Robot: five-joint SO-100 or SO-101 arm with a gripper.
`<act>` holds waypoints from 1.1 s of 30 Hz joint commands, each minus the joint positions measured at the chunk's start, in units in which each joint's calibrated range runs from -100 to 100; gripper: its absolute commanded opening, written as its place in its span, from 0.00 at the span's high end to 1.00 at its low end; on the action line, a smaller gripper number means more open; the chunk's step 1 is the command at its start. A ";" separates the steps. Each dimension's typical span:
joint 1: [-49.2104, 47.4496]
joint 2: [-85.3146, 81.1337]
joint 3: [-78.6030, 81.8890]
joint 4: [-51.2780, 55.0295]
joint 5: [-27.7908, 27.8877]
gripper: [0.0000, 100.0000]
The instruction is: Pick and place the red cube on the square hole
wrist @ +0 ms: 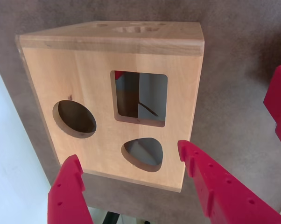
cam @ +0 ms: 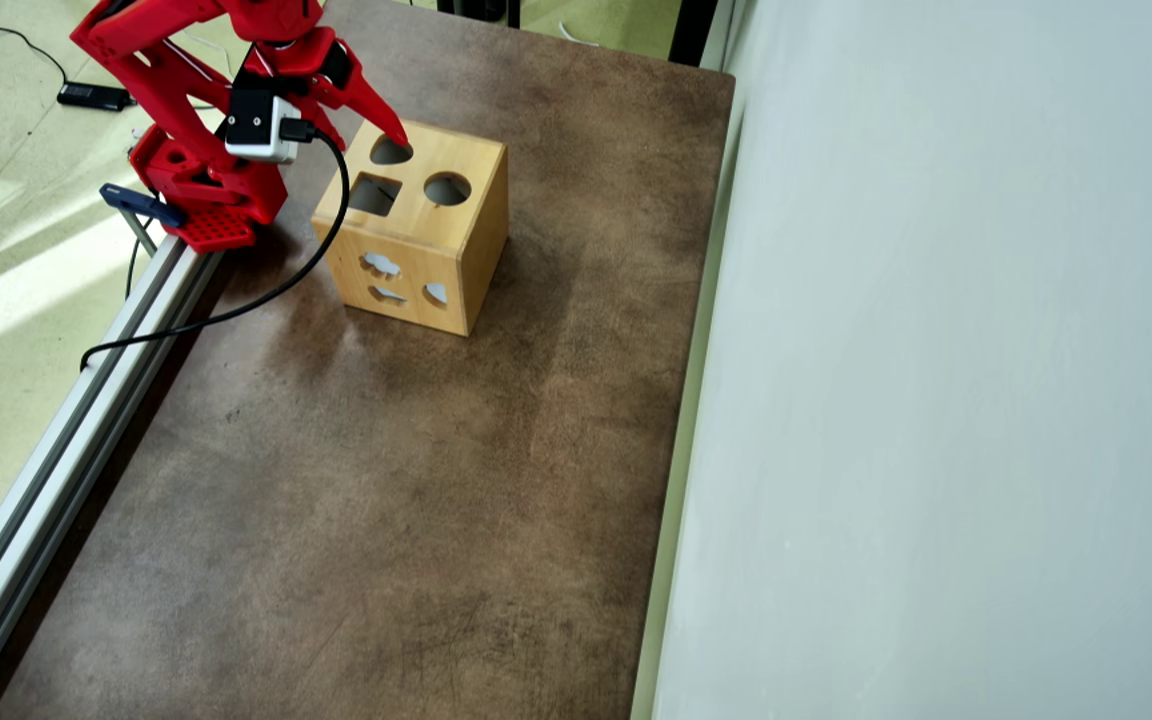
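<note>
Above the heart-like hole (wrist: 140, 98), the claw (wrist: 131, 161) hangs wide open, seemingly empty.

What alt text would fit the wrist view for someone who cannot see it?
A light wooden shape-sorter box fills the frame, its top face showing a square hole, a round hole and a rounded heart-like hole. The red gripper hangs over it, jaws open and empty. No red cube is visible on the brown table.
</note>
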 commanded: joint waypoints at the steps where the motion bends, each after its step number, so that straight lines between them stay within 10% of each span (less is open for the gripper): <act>1: -0.21 -2.26 0.13 -0.15 0.00 0.69; 33: -0.43 -1.66 0.57 -0.96 0.34 0.68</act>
